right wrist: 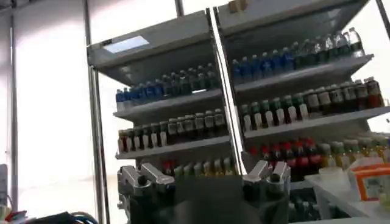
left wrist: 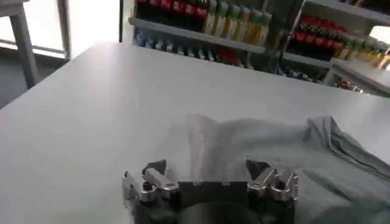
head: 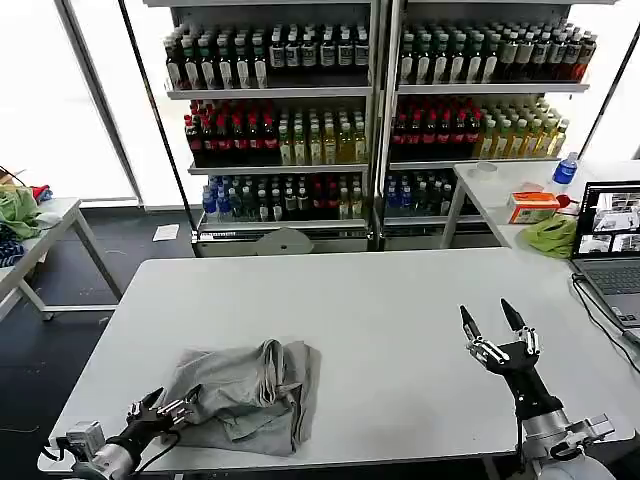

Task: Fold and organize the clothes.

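A light grey shirt lies crumpled on my white desk, toward the near edge on my left side. It is loosely bunched, with ridges and folds running across it and one darker fold standing up near its middle. From my left wrist I see the same shirt spread just past my fingertips, its pale edge rising into soft wrinkles.

My left gripper sits low at the near left corner of the desk, right at the shirt's near edge. Its fingers are spread apart, released and holding nothing; the cloth lies ahead of them, and I cannot tell whether the tips touch it.

My right gripper is raised above the desk on my right side, well apart from the shirt, pointing up and away from me. Its fingers are also spread and hold nothing. From that wrist the fingers frame the shelves of bottles behind the desk.

Those shelves stand across the far side of the room. A second desk on my far right carries a laptop, an orange box and a bright green cloth.
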### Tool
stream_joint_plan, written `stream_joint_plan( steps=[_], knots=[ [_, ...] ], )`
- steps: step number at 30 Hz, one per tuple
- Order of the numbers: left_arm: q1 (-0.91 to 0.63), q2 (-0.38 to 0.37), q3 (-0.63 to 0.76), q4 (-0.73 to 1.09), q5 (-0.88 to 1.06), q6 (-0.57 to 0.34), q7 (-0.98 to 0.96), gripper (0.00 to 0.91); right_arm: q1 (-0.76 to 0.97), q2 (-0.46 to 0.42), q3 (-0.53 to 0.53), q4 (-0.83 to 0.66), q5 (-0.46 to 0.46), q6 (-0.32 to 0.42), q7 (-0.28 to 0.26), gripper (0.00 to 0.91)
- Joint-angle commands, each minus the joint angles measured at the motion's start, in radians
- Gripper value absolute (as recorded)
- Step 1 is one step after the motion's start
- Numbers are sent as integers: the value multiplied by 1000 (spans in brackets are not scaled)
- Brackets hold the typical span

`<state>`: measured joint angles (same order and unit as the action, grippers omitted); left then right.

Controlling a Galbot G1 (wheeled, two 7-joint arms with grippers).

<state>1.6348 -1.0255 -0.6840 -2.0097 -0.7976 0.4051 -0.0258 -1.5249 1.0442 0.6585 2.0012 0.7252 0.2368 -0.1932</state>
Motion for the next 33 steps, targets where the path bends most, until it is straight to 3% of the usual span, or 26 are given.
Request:
stream_joint_plan(
  steps=[1, 12, 24, 27, 33],
  knots=[
    [-2, 0, 31, -3, -17, 10, 2, 10, 0, 1, -1, 4, 0, 0, 0, 907],
    [-10, -7, 38, 1, -53, 27, 4, 10, 5, -9, 7, -4, 10, 2, 0, 907],
    [-4, -5, -58, -24, -87, 41, -8, 10, 16, -7, -1, -13, 12, 5, 0, 907],
    [-6, 4, -123, -22, -92, 46, -8, 10, 18, -3, -5, -8, 10, 5, 0, 907],
    [19, 105, -316, 37, -46, 32, 27, 10, 24, -11, -3, -18, 15, 9, -1, 907]
  ],
)
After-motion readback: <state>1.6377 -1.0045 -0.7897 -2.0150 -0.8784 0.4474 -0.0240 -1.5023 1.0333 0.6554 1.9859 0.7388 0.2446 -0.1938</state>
